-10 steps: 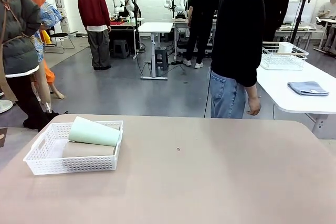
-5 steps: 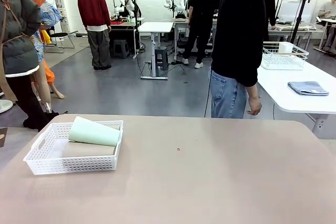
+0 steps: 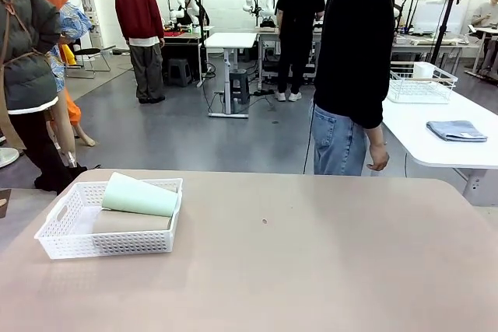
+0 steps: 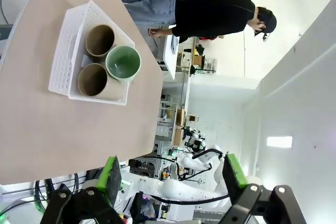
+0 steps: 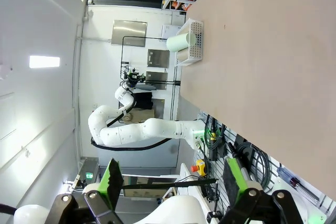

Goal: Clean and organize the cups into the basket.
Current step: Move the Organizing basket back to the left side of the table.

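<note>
The white mesh basket (image 3: 109, 244) stands on the table's left side. The mint green cup (image 3: 140, 196) lies across the top of a tan cup (image 3: 131, 223) inside it. From the left wrist view I look into the basket (image 4: 60, 51) and see three open mouths: two tan cups (image 4: 100, 40) (image 4: 93, 79) and the mint cup (image 4: 123, 62). My left gripper (image 4: 172, 177) hangs open well back from them, holding nothing. My right gripper (image 5: 170, 179) is open too, far from the basket (image 5: 195, 40) and the mint cup (image 5: 178, 41).
A person in black (image 3: 354, 60) stands at the table's far edge, right of centre. A white side table at the right carries a wire rack (image 3: 420, 83) and a folded blue cloth (image 3: 457, 131). A small dark speck (image 3: 264, 221) marks the tabletop.
The person in black has shifted slightly at the far edge, and people farther back have moved. The basket and cups lie as before.
</note>
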Tool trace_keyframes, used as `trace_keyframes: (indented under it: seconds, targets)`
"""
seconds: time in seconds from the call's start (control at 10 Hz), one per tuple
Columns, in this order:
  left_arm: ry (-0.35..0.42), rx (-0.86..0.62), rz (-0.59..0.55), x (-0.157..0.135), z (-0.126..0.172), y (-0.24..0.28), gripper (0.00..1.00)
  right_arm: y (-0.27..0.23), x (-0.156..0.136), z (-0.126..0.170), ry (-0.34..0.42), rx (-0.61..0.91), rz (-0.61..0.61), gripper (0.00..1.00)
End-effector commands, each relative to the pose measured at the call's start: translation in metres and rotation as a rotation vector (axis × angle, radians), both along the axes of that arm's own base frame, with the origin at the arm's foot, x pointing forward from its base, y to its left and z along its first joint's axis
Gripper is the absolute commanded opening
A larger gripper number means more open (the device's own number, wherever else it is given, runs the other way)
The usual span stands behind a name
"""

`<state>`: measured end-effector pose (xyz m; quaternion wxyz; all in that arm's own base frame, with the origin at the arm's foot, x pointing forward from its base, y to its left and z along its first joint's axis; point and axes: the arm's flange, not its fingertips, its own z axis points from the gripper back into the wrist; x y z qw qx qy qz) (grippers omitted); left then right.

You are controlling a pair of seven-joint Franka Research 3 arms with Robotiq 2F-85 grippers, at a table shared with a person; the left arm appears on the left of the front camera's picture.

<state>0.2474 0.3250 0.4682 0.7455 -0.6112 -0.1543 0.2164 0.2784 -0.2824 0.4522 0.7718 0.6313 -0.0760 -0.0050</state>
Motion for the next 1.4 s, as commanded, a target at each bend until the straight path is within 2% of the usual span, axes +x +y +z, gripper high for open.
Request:
trace_keyframes:
  seconds: [0.0,1.3]
  targets:
    - [-0.009,0.015,-0.003,0.0048,0.0006,-0.0053,1.0,0.0006,-0.0006,0.0022,0.014,0.006,0.001,1.0]
    - [-0.009,0.015,-0.003,0.0048,0.0006,-0.0053,1.0,0.0006,-0.0006,0.0022,0.014,0.006,0.001,1.0]
